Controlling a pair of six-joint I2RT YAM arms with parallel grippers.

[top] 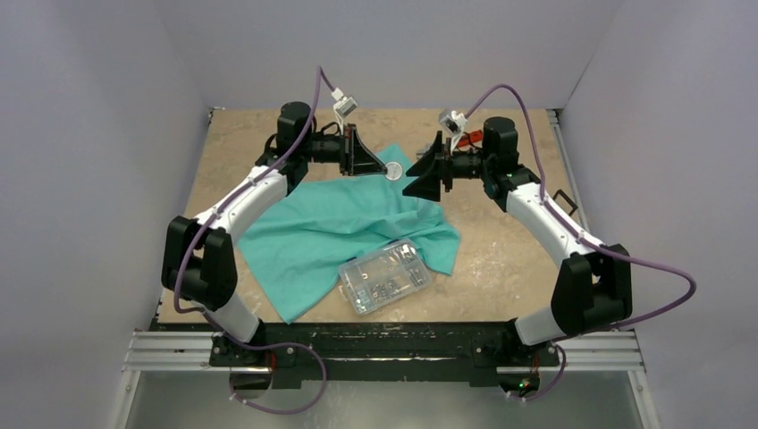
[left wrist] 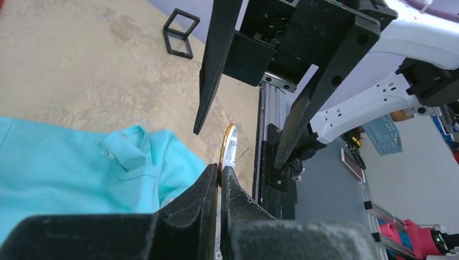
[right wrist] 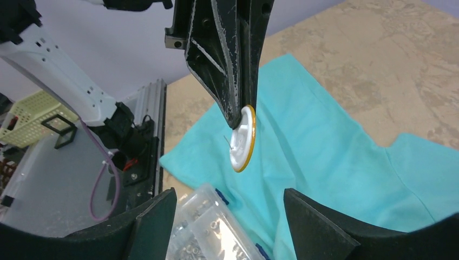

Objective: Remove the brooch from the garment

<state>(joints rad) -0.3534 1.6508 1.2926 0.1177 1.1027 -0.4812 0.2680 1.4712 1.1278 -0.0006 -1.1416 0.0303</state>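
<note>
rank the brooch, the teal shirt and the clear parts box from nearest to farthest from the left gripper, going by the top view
1. brooch: pinched in the left gripper.
2. teal shirt: spread just below the gripper.
3. clear parts box: farthest, near the table's front edge.

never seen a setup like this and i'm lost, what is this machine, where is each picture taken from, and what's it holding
These are two robot arms bolted side by side at the near edge of a table. One picture comes from a fixed camera above and behind them; the other two come from small cameras on each wrist, so each shows its own fingers up close.

On the table lies a teal T-shirt, with a clear plastic parts box resting on its near edge.

The left gripper has its fingers closed on the rim of the brooch, a small round pin with a white back and orange-yellow edge. The brooch is lifted clear of the shirt; its pin needle sticks out free. The right gripper is open, facing the brooch and holding nothing.
</note>
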